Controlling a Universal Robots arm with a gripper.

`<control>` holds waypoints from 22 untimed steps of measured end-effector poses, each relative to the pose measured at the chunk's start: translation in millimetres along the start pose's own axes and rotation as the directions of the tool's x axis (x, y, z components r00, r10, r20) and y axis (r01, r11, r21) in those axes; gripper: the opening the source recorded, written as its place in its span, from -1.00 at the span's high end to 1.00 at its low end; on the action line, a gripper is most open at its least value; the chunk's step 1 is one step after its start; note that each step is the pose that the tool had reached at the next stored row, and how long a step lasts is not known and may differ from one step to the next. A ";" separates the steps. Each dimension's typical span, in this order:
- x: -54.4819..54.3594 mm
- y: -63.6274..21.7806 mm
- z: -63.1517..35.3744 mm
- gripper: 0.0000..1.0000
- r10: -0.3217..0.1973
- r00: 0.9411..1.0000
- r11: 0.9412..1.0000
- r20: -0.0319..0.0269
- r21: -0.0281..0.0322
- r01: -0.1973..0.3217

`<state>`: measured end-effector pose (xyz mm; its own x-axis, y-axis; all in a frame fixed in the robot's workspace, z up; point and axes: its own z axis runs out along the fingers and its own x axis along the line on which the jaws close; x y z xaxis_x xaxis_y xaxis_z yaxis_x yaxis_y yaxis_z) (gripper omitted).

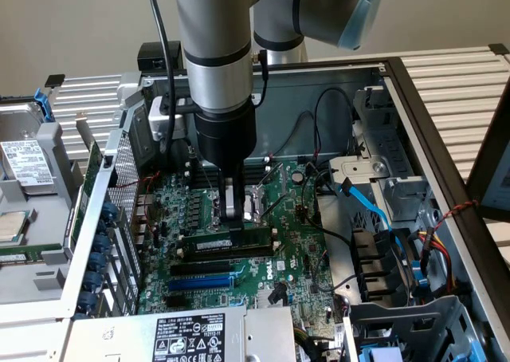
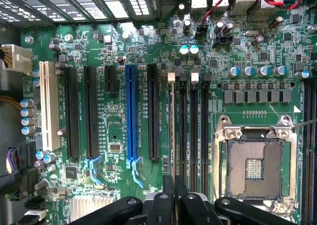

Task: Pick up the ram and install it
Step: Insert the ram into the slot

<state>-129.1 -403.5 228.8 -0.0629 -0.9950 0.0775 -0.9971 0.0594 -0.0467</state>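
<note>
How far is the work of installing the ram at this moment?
Done: thin green ram stick with white label is picked up. In hand: tool shut on its top edge, holding it upright at the long black memory slots. Left: full seating; latching cannot be confirmed.

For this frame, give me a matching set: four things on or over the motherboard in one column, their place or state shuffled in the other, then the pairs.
Column one:
1. ram
2. CPU socket
3. long blue slot
4. claw

Column two:
A. empty, no chip in it
B. standing on edge at a memory slot, under the claw
C. closed on the ram's top edge
D. lying between black slots

Pairs: 1-B, 2-A, 3-D, 4-C
</note>
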 end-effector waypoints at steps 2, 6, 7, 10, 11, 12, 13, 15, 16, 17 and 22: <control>0.0 0.2 0.3 0.74 0.000 1.000 1.000 0.000 0.000 0.000; -0.1 0.4 1.0 0.74 0.000 1.000 1.000 0.000 0.000 0.000; -0.1 0.5 1.3 0.74 0.000 1.000 1.000 0.000 0.000 0.000; -0.1 0.5 1.9 0.74 0.000 1.000 1.000 0.000 0.000 0.000; -0.1 0.5 2.2 0.74 0.000 1.000 1.000 0.000 0.000 0.000; -0.2 0.5 2.4 0.74 0.000 1.000 1.000 0.000 0.000 0.000; -0.2 0.5 2.5 0.74 0.000 1.000 1.000 0.000 0.000 0.000; -0.2 0.5 2.9 0.74 0.000 1.000 1.000 0.000 0.000 0.000; -0.2 0.6 3.1 0.74 0.000 1.000 1.000 0.000 0.000 0.000; -0.3 0.6 3.4 0.74 0.000 1.000 1.000 0.000 0.000 0.000; -0.4 0.9 4.0 0.71 -0.001 1.000 1.000 -0.001 -0.013 0.001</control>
<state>-129.8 -403.4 224.8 -0.0624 -0.9950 0.0781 -0.9976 0.0599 -0.0336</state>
